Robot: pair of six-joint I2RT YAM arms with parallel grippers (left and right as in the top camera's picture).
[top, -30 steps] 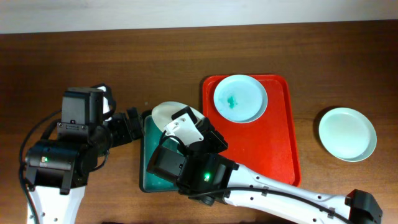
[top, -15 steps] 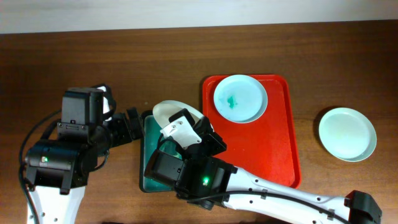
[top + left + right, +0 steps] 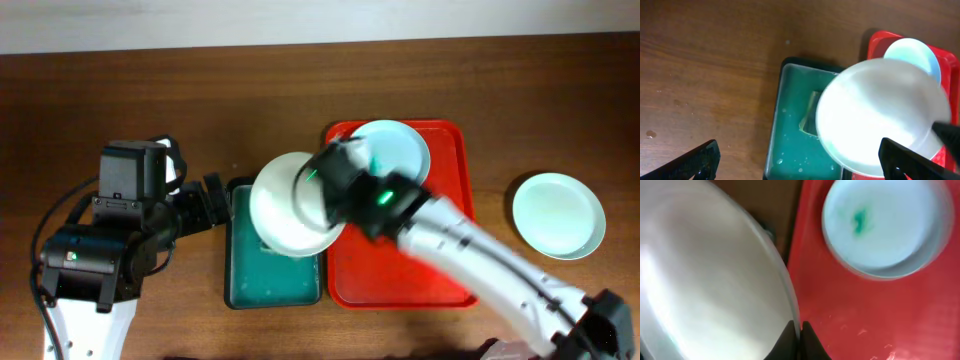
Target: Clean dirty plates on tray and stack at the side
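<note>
My right gripper (image 3: 799,329) is shut on the rim of a white plate (image 3: 290,203) and holds it in the air above the teal basin (image 3: 273,275) and the left edge of the red tray (image 3: 420,260). The held plate fills the left of the right wrist view (image 3: 710,280) and shows in the left wrist view (image 3: 880,120). A second plate (image 3: 388,158) with a teal-green smear lies at the tray's far end. A third plate (image 3: 558,214) lies on the table to the right. My left gripper (image 3: 800,160) is open and empty above the basin's near left side.
The teal basin holds a sponge (image 3: 810,117), mostly hidden under the held plate. Bare brown table (image 3: 250,100) lies behind and to the left of the basin. The right arm (image 3: 480,255) reaches across the tray.
My right arm has moved down and turned, tipping the plate flatter above the basin and the tray's edge. The left arm has not moved.
</note>
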